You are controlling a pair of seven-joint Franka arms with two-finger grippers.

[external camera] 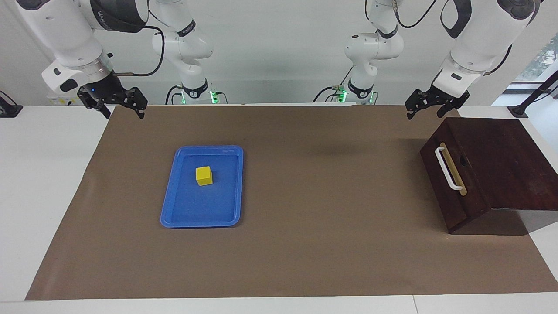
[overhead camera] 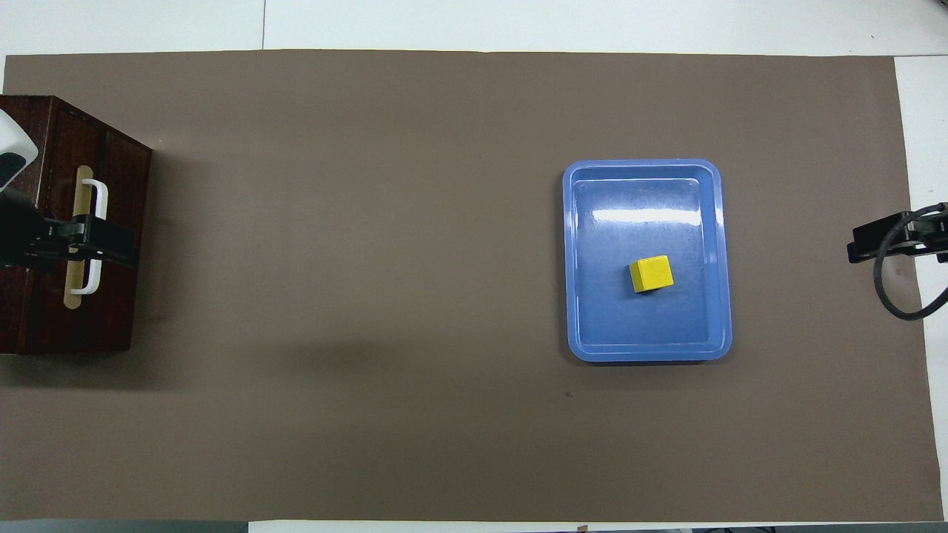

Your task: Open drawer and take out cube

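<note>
The dark brown wooden box [external camera: 501, 165] stands at the left arm's end of the table. Its drawer front [external camera: 453, 192] with the white bar handle [external camera: 448, 169] shows no pale interior, so the drawer looks shut. The yellow cube [external camera: 204, 175] lies in a blue tray [external camera: 174, 209] toward the right arm's end, also in the overhead view [overhead camera: 652, 273]. My left gripper [external camera: 425, 114] is open and empty, raised by the box, not touching it. From overhead it [overhead camera: 96, 248] overlaps the handle [overhead camera: 95, 194]. My right gripper [external camera: 125, 114] is open and empty, raised over the mat's edge.
A brown mat [external camera: 305, 244] covers most of the white table [external camera: 39, 183]. The blue tray [overhead camera: 585, 326] lies on it, with a wide stretch of bare mat between tray and box [overhead camera: 44, 318].
</note>
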